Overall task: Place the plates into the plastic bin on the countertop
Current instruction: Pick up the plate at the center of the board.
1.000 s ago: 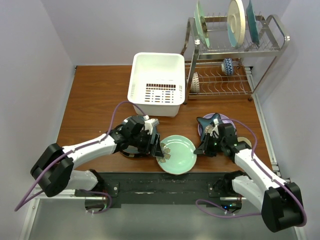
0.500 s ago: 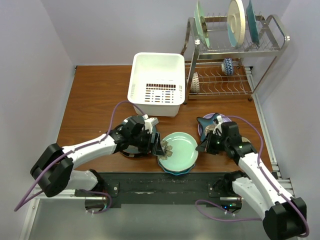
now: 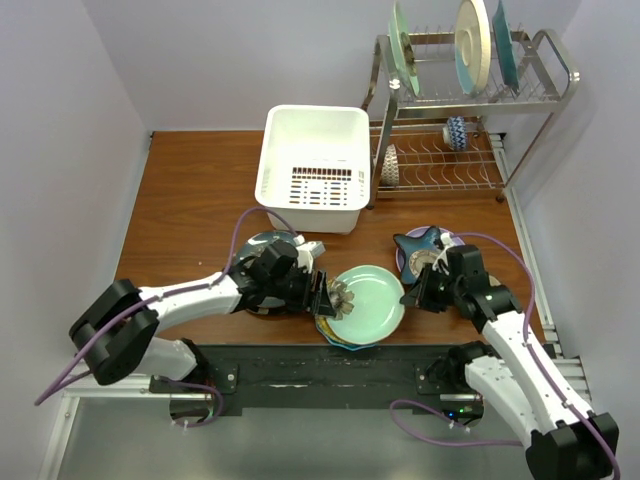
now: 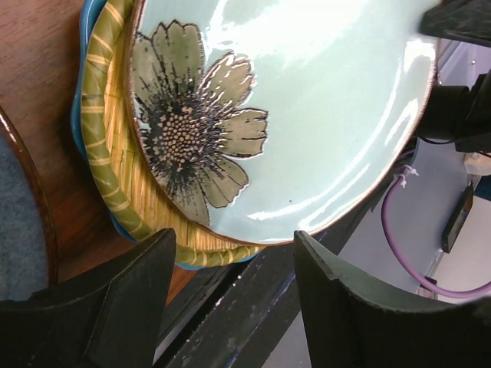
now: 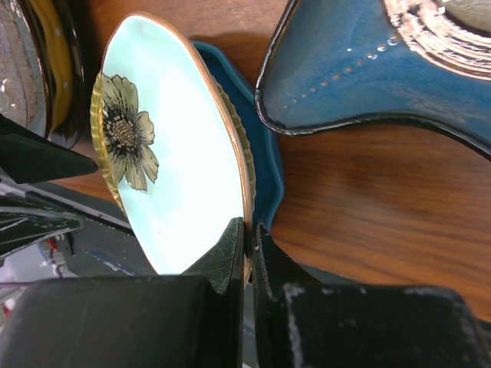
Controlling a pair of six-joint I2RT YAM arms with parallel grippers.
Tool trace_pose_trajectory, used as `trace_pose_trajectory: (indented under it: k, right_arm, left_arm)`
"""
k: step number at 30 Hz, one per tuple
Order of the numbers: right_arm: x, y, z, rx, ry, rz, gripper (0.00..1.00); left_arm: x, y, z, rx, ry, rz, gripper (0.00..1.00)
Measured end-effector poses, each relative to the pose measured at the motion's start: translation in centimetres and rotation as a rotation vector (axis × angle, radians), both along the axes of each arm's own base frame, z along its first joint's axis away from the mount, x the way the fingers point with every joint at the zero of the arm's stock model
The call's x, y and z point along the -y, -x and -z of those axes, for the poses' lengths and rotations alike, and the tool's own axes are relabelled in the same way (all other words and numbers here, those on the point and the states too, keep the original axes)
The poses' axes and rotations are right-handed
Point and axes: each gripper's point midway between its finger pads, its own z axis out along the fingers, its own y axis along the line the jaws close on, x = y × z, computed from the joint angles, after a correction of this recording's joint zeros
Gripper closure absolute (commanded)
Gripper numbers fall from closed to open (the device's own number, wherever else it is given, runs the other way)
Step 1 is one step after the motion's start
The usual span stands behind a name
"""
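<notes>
- Your left arm (image 3: 190, 295) is lying low across the near-left countertop (image 3: 190, 200). The left gripper (image 4: 234, 303) is hovering with its fingers spread wide at the flower side of the mint plate (image 4: 307, 115). You cannot tell whether either finger is touching the rim.
- Your right arm (image 3: 505, 325) is angling in from the right. The right gripper (image 5: 247, 245) is pinching the opposite rim of the mint plate between pressed-together fingers and holding that edge tilted up.
- The mint plate is sitting near the black rail (image 3: 300, 365), over a striped plate (image 4: 115, 184) and a blue plate (image 5: 265, 169). It is well apart from the bin (image 3: 312, 140) at the back.
- A dark plate (image 3: 258, 242) is lying under your left wrist.
- A star plate (image 5: 368, 69) is resting on a lilac plate (image 3: 455, 238), just beside the right gripper.
- A wire rack (image 3: 440, 165) is standing right of the bin, carrying three upright plates (image 3: 472, 45) above and a mug (image 3: 455, 132) below.
</notes>
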Motion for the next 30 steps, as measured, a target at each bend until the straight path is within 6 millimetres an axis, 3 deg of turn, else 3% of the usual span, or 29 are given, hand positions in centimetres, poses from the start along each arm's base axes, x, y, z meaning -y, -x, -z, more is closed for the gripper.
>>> trace_pose_trajectory:
  k: [14, 21, 28, 30]
  right_arm:
    - [1.1, 0.4, -0.4, 0.009, 0.039, 0.045, 1.0]
    - [1.4, 0.3, -0.3, 0.009, 0.049, 0.063, 1.0]
    - [1.5, 0.4, 1.0, 0.021, 0.027, 0.1, 0.88]
    - [1.5, 0.2, 1.1, 0.032, 0.014, 0.113, 0.75]
  left_arm:
    - [2.0, -1.5, 1.7, 0.052, -0.097, -0.064, 0.34]
    - [3.1, -2.3, 2.4, 0.084, -0.149, -0.089, 0.44]
    - [3.3, -2.7, 2.7, 0.08, -0.162, -0.108, 0.44]
    - [3.3, -2.8, 2.7, 0.081, -0.164, -0.11, 0.44]
